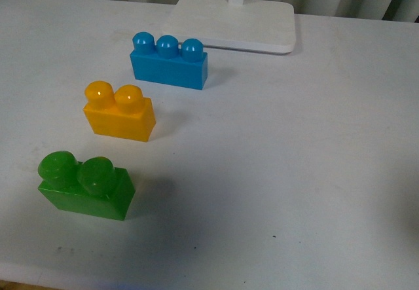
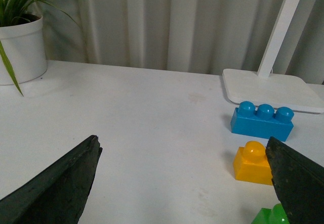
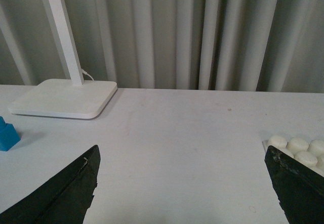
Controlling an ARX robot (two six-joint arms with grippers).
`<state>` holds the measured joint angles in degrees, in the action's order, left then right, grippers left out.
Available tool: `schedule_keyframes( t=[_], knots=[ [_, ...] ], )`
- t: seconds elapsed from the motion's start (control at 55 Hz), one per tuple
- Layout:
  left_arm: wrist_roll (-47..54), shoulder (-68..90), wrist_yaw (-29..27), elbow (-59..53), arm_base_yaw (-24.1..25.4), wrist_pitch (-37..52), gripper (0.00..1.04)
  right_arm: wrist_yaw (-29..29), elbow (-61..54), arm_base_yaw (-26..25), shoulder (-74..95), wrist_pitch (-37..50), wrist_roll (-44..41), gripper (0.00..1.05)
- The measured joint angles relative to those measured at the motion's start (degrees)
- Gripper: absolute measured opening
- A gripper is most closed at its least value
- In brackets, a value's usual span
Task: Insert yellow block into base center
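Green brick (image 1: 85, 188) sits closest to us in the front view, the farthest of the three bricks from the lamp stand (image 1: 232, 21), upright on the white table (image 1: 294, 172) with its two studs up. Next in line toward the lamp stand is the yellow block (image 1: 120, 113), upright, studs on top, nothing touching it and a clear gap to each neighbour. Then comes the blue brick (image 1: 169, 61), three studs, just in front of the lamp stand's flat foot. Over to the left wrist view: the left gripper (image 2: 182, 145) hovers above the table with its dark fingers (image 2: 55, 188) spread wide and nothing between them, and one finger partly covers the yellow block's edge. A potted plant (image 2: 20, 47) stands well apart from the lamp stand, against the grey curtain (image 2: 167, 21). In the right wrist view the right gripper (image 3: 181, 155) is spread just as wide, holding nothing, with bare tabletop in the gap. The base (image 3: 298, 150) only peeks in beside one finger, showing a few round white studs, well apart from the lamp stand across open table.
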<state>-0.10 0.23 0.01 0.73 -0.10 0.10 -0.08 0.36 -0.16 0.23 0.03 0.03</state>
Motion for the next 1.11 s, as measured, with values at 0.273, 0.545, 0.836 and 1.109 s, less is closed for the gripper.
schedule_keyframes(
  t=[0.273, 0.545, 0.836, 1.109],
  knots=[
    [0.0, 0.0, 0.0, 0.0, 0.0, 0.0, 0.98, 0.0, 0.0, 0.0, 0.0, 0.0, 0.0, 0.96],
    [0.0, 0.0, 0.0, 0.0, 0.0, 0.0, 0.98, 0.0, 0.0, 0.0, 0.0, 0.0, 0.0, 0.96],
    [0.0, 0.0, 0.0, 0.0, 0.0, 0.0, 0.98, 0.0, 0.0, 0.0, 0.0, 0.0, 0.0, 0.96],
    [0.0, 0.0, 0.0, 0.0, 0.0, 0.0, 0.98, 0.0, 0.0, 0.0, 0.0, 0.0, 0.0, 0.96]
  ],
)
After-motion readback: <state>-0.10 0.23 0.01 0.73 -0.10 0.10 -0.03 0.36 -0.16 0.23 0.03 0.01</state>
